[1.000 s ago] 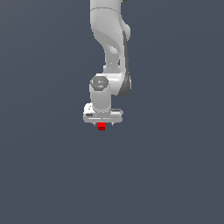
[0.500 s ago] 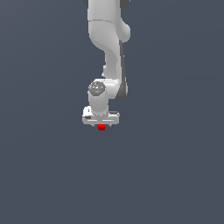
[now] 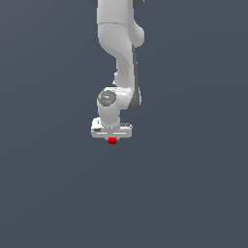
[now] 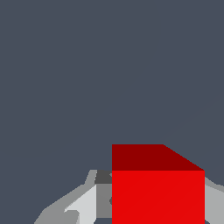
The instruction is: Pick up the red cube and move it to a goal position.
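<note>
While the arm (image 3: pixel 118 58) hangs straight down over the middle of the plain grey worktop (image 3: pixel 193 193), well away from every edge and corner, the red cube (image 3: pixel 112 141) is seen tucked just beneath the white gripper (image 3: pixel 112 137). In the wrist view the cube (image 4: pixel 157 192) is flanked closely by grey fingers (image 4: pixel 83 205), so it is judged clamped between them (ready for carrying to the goal). One cube, one gripper and one arm are counted; no goal marker is shown.
</note>
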{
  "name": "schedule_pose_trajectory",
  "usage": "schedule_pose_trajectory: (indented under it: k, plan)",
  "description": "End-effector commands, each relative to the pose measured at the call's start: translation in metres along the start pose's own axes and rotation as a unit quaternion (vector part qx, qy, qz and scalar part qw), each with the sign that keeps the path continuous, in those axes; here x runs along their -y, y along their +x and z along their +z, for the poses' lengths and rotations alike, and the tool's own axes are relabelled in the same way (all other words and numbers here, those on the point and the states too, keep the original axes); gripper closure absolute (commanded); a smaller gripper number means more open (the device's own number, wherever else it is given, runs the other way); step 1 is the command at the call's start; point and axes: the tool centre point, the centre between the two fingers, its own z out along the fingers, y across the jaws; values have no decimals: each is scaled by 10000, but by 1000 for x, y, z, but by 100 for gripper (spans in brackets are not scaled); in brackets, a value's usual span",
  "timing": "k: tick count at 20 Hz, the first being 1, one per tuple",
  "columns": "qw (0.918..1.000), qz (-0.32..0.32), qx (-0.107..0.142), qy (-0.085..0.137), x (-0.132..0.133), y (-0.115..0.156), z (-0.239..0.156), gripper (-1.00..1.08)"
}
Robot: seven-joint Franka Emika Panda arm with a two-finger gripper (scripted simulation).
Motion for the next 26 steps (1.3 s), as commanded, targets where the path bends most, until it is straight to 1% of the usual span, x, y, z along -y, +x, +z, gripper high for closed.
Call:
schedule_pose_trajectory:
  k: [1, 7, 13, 18, 26]
  plan:
    - [10000, -3, 0, 0, 0, 0, 0, 108]
    - [10000, -3, 0, 0, 5, 0, -9, 108]
    - [10000, -3, 0, 0, 19, 1, -39, 108]
    - [10000, -3, 0, 0, 38, 2, -79, 108]
    - [10000, -3, 0, -6, 77, 6, -162, 108]
